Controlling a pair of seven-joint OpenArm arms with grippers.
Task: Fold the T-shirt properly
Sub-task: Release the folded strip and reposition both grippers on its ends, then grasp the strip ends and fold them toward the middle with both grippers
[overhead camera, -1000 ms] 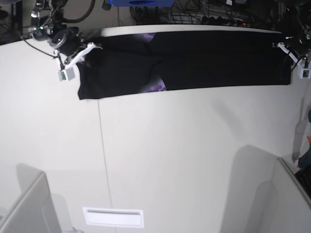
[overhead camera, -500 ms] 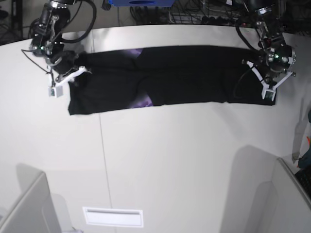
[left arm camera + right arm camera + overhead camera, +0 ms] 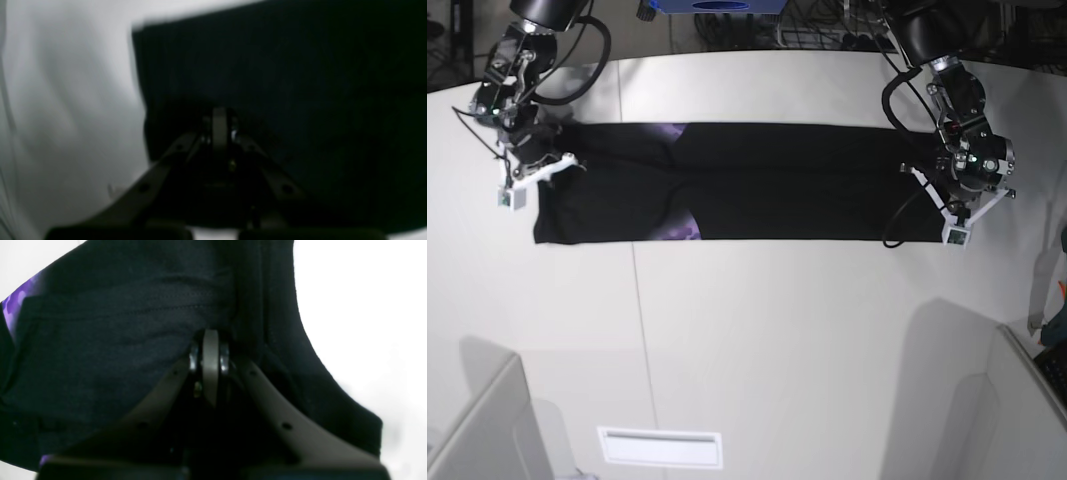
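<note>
The black T-shirt (image 3: 787,180) lies folded into a long flat band across the far part of the white table (image 3: 777,330). Purple print (image 3: 683,232) shows at a fold about a third of the way from its left end. My left gripper (image 3: 939,205) is shut on the band's right end; in the left wrist view its closed fingers (image 3: 219,125) pinch black cloth (image 3: 283,83) near the edge. My right gripper (image 3: 537,168) is shut on the band's left end; in the right wrist view its fingers (image 3: 210,353) clamp black cloth (image 3: 116,340), with purple print (image 3: 16,303) at the left.
A table seam (image 3: 639,330) runs toward the front. A white rectangular plate (image 3: 659,447) sits near the front edge. Grey partitions stand at the front left (image 3: 477,430) and front right (image 3: 1017,400). Cables and a blue box (image 3: 717,6) lie behind the table.
Both arms have drawn the shirt band from the table's far edge toward the front, keeping it stretched. Both grippers have stayed shut on its ends.
</note>
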